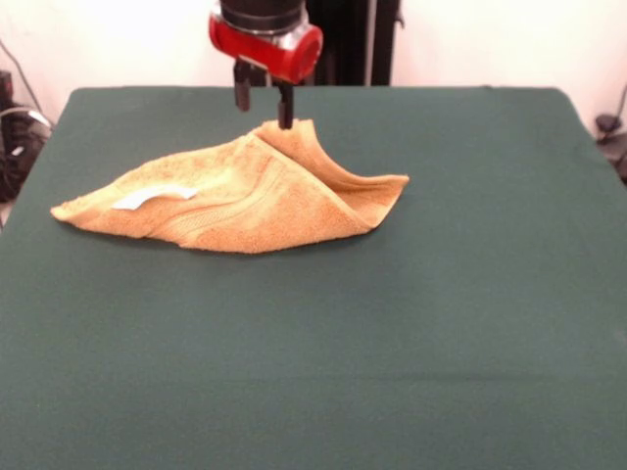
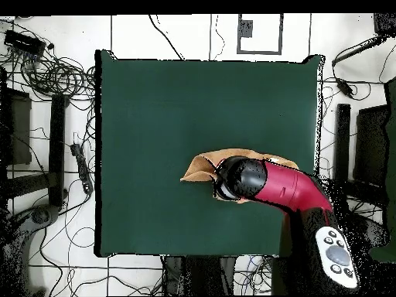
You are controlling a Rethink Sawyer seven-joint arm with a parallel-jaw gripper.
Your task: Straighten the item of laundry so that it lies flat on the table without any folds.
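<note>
The hand hung with fingers parted over the towel's raised far fold; it should pinch only that top layer.

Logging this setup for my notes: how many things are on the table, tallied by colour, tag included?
Golden-orange: 1, the towel
White: 1, the tag on the towel
Total: 2, both on the dark green table
</note>
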